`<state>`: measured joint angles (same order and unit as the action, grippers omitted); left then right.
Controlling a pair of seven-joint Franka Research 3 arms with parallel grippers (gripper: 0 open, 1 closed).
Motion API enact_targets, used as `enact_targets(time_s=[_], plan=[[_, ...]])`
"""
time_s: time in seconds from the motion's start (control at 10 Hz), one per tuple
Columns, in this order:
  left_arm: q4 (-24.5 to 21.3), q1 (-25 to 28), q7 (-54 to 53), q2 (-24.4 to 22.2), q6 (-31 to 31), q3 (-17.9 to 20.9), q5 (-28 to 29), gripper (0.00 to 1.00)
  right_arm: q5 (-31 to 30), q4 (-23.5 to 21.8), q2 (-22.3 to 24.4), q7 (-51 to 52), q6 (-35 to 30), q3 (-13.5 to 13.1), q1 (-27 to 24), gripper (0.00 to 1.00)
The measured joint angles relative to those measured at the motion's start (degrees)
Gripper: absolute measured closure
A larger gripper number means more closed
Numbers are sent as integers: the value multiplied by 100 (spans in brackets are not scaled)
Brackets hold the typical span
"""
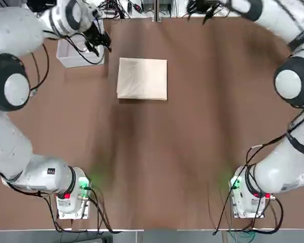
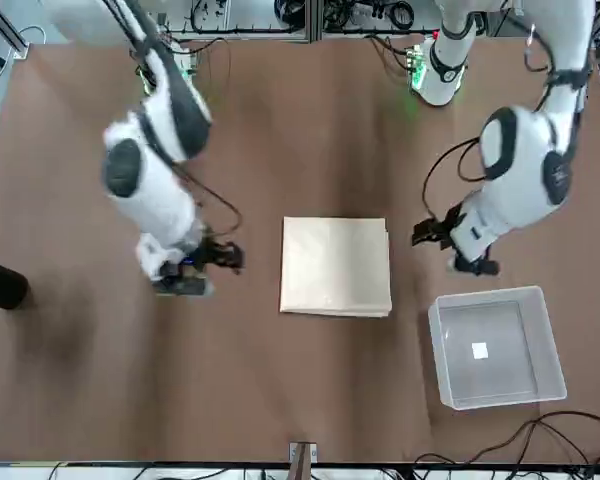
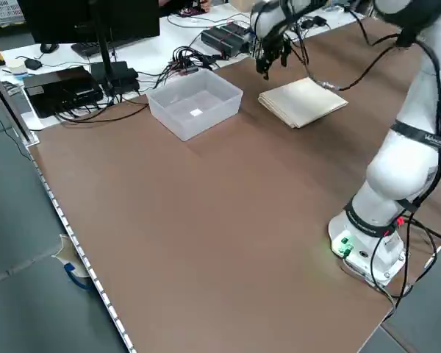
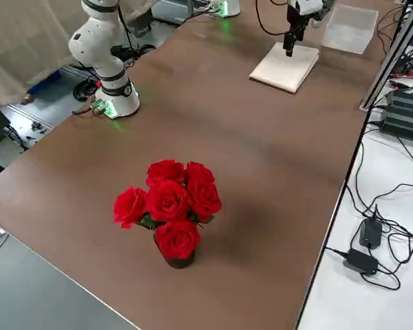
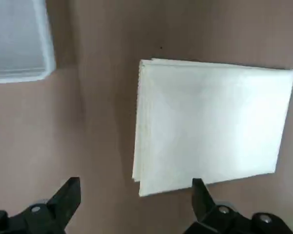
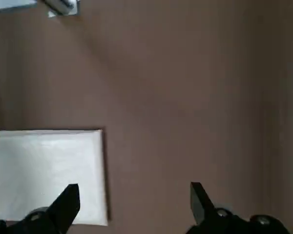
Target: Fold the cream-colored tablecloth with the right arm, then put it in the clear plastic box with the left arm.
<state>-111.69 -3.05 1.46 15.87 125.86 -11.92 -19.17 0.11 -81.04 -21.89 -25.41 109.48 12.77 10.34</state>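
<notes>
Spread wide and empty, left tool hovers beside folded cream-colored tablecloth, lying flat, seemingly longer crosswise.

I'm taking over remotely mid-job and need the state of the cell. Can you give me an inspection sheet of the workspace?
Surface: brown table, bare around the cloth.
Job's things: cream-colored tablecloth lies folded flat in a rectangle; clear plastic box sits apart from it, holding only a white label.
Clutter: vase of red roses on the table, well away from the cloth.
Grippers: left gripper open, between cloth and box, holding nothing; right gripper open, on the cloth's other side, holding nothing.
Cables: black cables at both arm bases.
Surroundings: side bench with electronics, loose wires.
</notes>
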Motion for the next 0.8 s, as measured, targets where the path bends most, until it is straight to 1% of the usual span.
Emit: enact_targets(time_s=[0.1, 0.2, 0.3, 0.5, 0.6, 0.8], plan=[[0, -1, 0, 299, 304, -87, -2, 0, 31, -30, 375, 409, -330, -359, -6, 0], [1, 2, 0, 557, 613, -177, -2, 0, 40, -77, 670, 670, -539, -638, -5, 0], [3, 1, 10, 796, 940, -287, -4, 0, 39, -127, 870, 860, -656, -891, -5, 0], [9, -7, 64, 1241, 1568, -503, -6, 0, 38, -193, 1000, 1173, -782, -1359, -23, 0], [15, -10, 73, 1437, 1850, -587, -6, 0, 38, -217, 1003, 1261, -860, -1526, -82, 0], [73, -17, 83, 1733, 2271, -693, -6, 0, 37, -237, 1005, 1489, -941, -1614, -380, 0]])
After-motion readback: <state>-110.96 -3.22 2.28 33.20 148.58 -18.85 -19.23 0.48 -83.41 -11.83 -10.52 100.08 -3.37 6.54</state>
